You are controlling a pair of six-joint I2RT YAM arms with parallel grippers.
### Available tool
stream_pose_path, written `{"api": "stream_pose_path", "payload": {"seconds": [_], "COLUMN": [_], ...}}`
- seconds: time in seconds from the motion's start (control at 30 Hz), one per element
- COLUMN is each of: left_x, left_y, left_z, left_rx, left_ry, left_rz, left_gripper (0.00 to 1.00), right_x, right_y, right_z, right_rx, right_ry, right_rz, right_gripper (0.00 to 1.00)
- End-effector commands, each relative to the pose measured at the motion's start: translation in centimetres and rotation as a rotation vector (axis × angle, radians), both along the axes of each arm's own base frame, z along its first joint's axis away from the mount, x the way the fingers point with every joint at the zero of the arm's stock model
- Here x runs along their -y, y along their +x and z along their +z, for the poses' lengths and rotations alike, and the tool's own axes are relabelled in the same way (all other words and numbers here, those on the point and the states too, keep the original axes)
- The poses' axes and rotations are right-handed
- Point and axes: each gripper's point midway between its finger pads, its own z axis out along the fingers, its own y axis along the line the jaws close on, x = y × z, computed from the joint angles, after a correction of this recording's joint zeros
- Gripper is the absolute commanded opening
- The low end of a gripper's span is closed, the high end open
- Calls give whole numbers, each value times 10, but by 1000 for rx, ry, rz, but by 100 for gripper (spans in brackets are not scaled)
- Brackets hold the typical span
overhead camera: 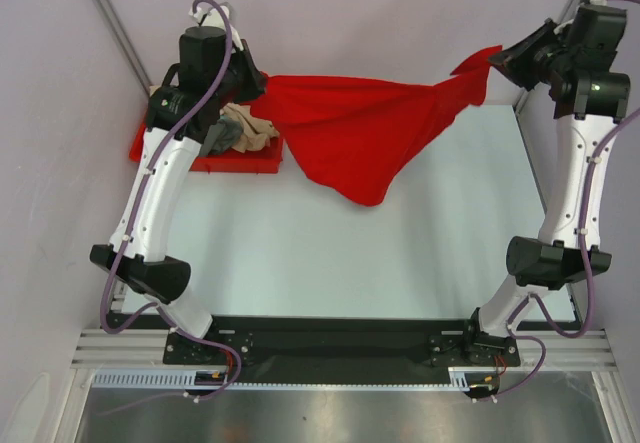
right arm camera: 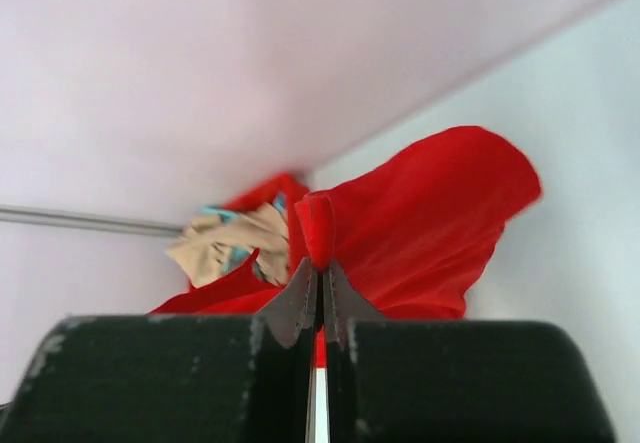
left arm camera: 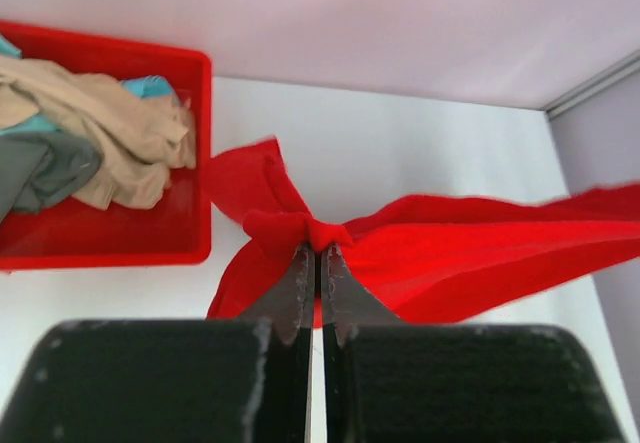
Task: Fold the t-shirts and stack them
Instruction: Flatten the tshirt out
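You have the red shirt (overhead camera: pixel 350 133) stretched in the air between both arms, above the far half of the desk. Your left gripper (left arm camera: pixel 319 248) is clenched on one bunched end of it, near the far left corner; in the left wrist view the fingers (left arm camera: pixel 297 283) meet with only a thin slit between them, and a knot of red cloth bulges out just past the tips. Your right gripper (right arm camera: pixel 321 268) is clenched on the other end, up near the far right corner, with a fold of red standing above its closed tips. From the overhead camera the shirt's top edge runs nearly level from left to right, rising to a point at the right gripper (overhead camera: pixel 497 60), and the loose body sags down in a rounded lobe toward the middle of the desk (overhead camera: pixel 330 253). You cannot tell from these views whether that low lobe touches the surface or hangs just clear of it. The red tray (left arm camera: pixel 120 238) sits at the far left edge, just beside the left gripper (overhead camera: pixel 255 88). Inside it lie the other shirts in a crumpled heap: the tan shirt (left arm camera: pixel 110 128) on top, the grey shirt (left arm camera: pixel 45 168) at its left, and bits of the blue shirt (left arm camera: pixel 150 86) peeking out at the far side.
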Motion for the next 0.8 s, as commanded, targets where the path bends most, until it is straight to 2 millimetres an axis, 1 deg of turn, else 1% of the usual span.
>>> {"api": "stream_pose_path", "payload": {"seconds": [0.0, 0.03, 0.07, 0.1, 0.13, 0.17, 0.2, 0.23, 0.27, 0.3, 0.33, 0.37, 0.4, 0.43, 0.47, 0.5, 0.53, 0.57, 0.6, 0.63, 0.67, 0.7, 0.73, 0.77], "left_x": [-2, -4, -7, -14, -16, -18, -21, -21, -22, -24, -29, -34, -41, -54, -63, -71, -88, -94, -99, -108, -113, -116, -118, -116], "left_y": [-13, -17, -20, -27, -29, -31, -38, -40, -45, -48, -58, -64, -71, -86, -94, -103, -119, -127, -134, -149, -155, -158, -163, -164], "left_z": [62, 68, 68, 72, 57, 49, 25, 9, -6, -25, -63, -83, -102, -135, -152, -168, -196, -209, -218, -236, -239, -241, -244, -244], "left_rx": [158, 176, 175, 186, 151, 137, 90, 61, 33, 0, -65, -98, -134, -187, -221, -258, -330, -366, -402, -469, -476, -485, -498, -498], "left_ry": [-71, -71, -64, -53, -31, -14, 17, 33, 49, 73, 103, 121, 140, 172, 192, 191, 236, 248, 240, 266, 267, 249, 248, 230], "left_rz": [-44, -43, -38, -20, -20, -15, -23, -30, -39, -43, -41, -32, -9, 32, 68, 113, 170, 197, 238, 270, 301, 334, 348, 345], "left_gripper": [0, 0, 0, 0, 0, 0, 0, 0, 0, 0, 1, 0, 0, 0, 2, 9, 18, 31, 36, 43, 59, 70, 79, 84], "right_x": [-3, -3, -3, -7, -8, -5, -13, -18, -22, -29, -36, -42, -48, -60, -70, -85, -106, -112, -114, -117, -118, -120, -115, -110], "right_y": [-42, -46, -53, -75, -82, -85, -105, -122, -130, -158, -173, -183, -197, -222, -235, -255, -273, -280, -289, -291, -290, -289, -284, -283], "right_z": [75, 72, 73, 83, 74, 50, 17, 29, -19, -24, -42, -107, -129, -148, -170, -219, -229, -243, -259, -263, -262, -261, -256, -262], "right_rx": [194, 190, 197, 229, 198, 125, 30, 68, -58, -54, -88, -255, -302, -325, -385, -516, -530, -572, -625, -656, -648, -647, -627, -673], "right_ry": [-13, -22, -31, -46, -50, -65, -77, -88, -73, -72, -60, -11, 12, 35, 78, 128, 154, 167, 144, 138, 127, 118, 61, 29], "right_rz": [27, 29, 29, 30, 32, 15, 15, 16, 23, 30, 41, 46, 65, 103, 139, 175, 281, 308, 343, 376, 409, 435, 445, 436], "right_gripper": [0, 0, 0, 0, 0, 0, 0, 0, 0, 0, 0, 0, 0, 0, 0, 1, 6, 12, 21, 28, 38, 55, 61, 67]}}
